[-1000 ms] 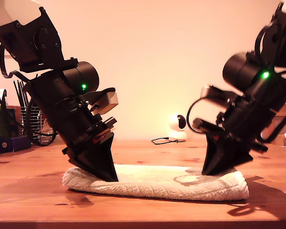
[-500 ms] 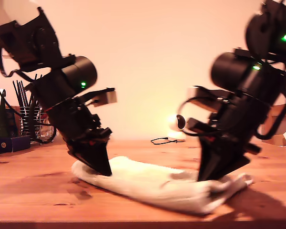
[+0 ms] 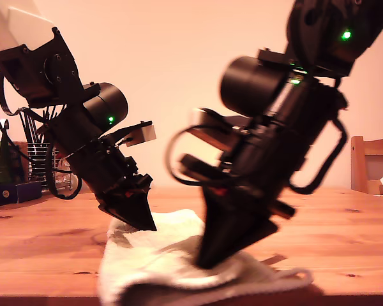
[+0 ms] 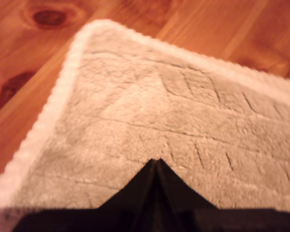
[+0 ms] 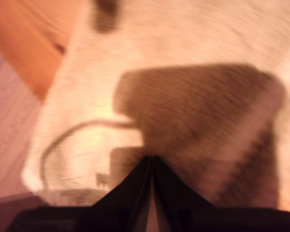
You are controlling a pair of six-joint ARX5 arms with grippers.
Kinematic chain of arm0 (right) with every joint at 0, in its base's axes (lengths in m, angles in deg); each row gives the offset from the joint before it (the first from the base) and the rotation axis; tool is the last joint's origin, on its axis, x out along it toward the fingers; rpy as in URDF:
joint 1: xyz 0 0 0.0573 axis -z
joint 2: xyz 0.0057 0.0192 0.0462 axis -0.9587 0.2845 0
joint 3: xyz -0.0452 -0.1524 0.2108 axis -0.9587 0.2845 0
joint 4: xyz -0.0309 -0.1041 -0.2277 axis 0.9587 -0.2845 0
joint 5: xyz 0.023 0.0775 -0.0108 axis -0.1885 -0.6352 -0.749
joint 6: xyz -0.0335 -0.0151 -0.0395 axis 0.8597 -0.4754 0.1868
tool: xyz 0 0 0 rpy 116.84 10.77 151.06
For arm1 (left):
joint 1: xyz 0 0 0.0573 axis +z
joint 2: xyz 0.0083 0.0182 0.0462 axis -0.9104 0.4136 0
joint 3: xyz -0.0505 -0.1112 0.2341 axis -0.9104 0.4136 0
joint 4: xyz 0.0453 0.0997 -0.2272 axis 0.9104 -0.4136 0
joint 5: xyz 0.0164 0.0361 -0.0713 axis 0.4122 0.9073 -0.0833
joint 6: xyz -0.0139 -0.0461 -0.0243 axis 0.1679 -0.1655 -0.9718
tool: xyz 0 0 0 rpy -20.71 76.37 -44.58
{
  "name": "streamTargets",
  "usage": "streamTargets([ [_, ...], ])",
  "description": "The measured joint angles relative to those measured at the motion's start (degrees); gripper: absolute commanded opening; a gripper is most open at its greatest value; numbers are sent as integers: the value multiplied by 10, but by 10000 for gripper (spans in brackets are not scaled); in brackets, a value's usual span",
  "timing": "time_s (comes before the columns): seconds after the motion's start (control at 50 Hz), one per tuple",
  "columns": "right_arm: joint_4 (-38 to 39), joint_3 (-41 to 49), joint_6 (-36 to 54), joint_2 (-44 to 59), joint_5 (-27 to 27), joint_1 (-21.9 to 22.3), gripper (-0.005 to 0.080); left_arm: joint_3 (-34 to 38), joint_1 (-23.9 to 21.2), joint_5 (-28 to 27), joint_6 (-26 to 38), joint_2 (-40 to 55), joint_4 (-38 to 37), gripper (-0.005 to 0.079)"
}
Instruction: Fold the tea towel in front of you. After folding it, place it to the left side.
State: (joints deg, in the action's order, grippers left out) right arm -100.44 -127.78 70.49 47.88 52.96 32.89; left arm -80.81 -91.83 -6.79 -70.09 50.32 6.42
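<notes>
**Two Hands on the Cloth: Fold Under Way, Placement Outstanding**

Two hands are engaged with the tea towel (image 3: 154, 258), which lies on the table (image 3: 345, 236) close to its near edge, in the lower middle of the exterior view.

1. Hand state. My first hand (image 3: 147, 224) is clenched; in its wrist view the jaws meet in a point pressed into the terry surface, near a hemmed corner. My second hand (image 3: 204, 261) is likewise clenched, its tip sunk into the cloth. Only the second appears to be pinching the towel rather than merely resting on it.

2. Cloth state. The towel is bunched and uneven, with a raised part at the first hand and a thinner tail running toward the exterior view's right. The edges are not aligned. The second wrist view is blurred, so layer count there cannot be read.

3. Progress. As judged, folding is in mid-stroke: no neat, flat fold is visible yet.

4. Remaining. Complete and flatten the fold, release the second hand, then carry the folded towel to the side.
</notes>
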Motion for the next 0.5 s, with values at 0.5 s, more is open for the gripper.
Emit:
streamTargets([
  [0.5,-15,-20,215,0,33,-22,150,-14,-1,-15,0,10,-6,-24],
])
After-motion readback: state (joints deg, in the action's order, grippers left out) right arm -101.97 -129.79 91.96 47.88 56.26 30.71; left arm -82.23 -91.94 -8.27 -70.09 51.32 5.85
